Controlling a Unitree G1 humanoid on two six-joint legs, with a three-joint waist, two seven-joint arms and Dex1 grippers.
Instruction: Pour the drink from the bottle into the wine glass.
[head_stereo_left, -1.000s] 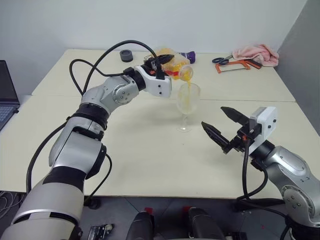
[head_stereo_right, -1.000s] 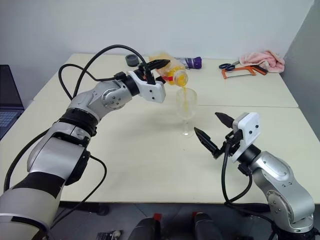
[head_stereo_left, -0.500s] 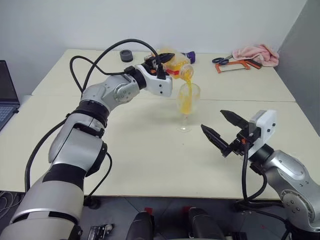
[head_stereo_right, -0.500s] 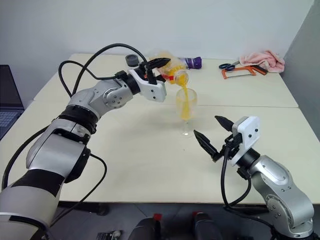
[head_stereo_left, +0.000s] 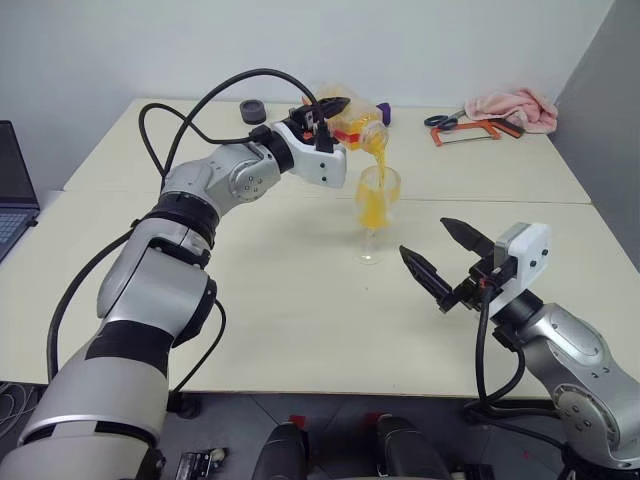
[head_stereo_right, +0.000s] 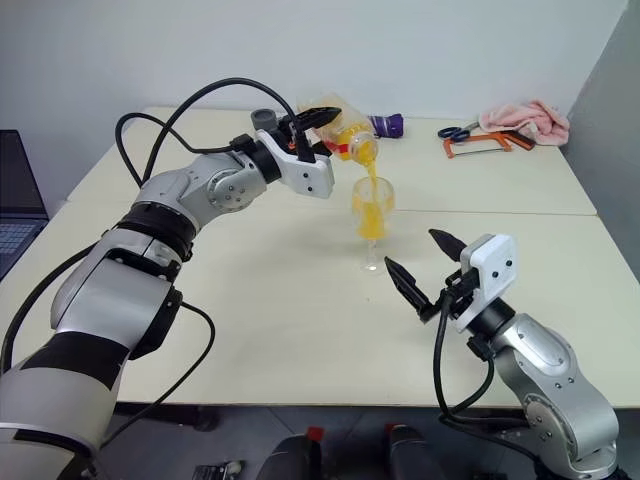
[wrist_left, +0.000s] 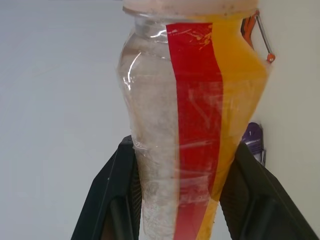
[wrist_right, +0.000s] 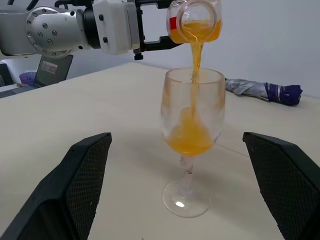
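Note:
My left gripper (head_stereo_left: 340, 122) is shut on the bottle (head_stereo_left: 357, 124), a clear plastic one with a red strip (wrist_left: 195, 125). It holds the bottle tipped mouth-down over the wine glass (head_stereo_left: 376, 200). A thin orange stream of the drink (wrist_right: 196, 50) falls from the bottle's mouth into the bowl. Orange drink (wrist_right: 190, 140) fills the lower part of the bowl, and the glass stands upright on the table. Near and to the right of the glass, my right gripper (head_stereo_left: 424, 238) is open and holds nothing, its fingers pointing toward the glass.
At the table's far right lie a pink cloth (head_stereo_left: 512, 104) and orange-handled tools (head_stereo_left: 462, 126). A black round object (head_stereo_left: 253, 110) sits at the back, and a folded grey-purple umbrella (wrist_right: 265, 91) lies behind the glass. A laptop (head_stereo_left: 12, 190) stands at the left edge.
The drink in the glass has risen while the stream keeps falling. The bottle is tipped slightly steeper. Both arms have stayed where they were.

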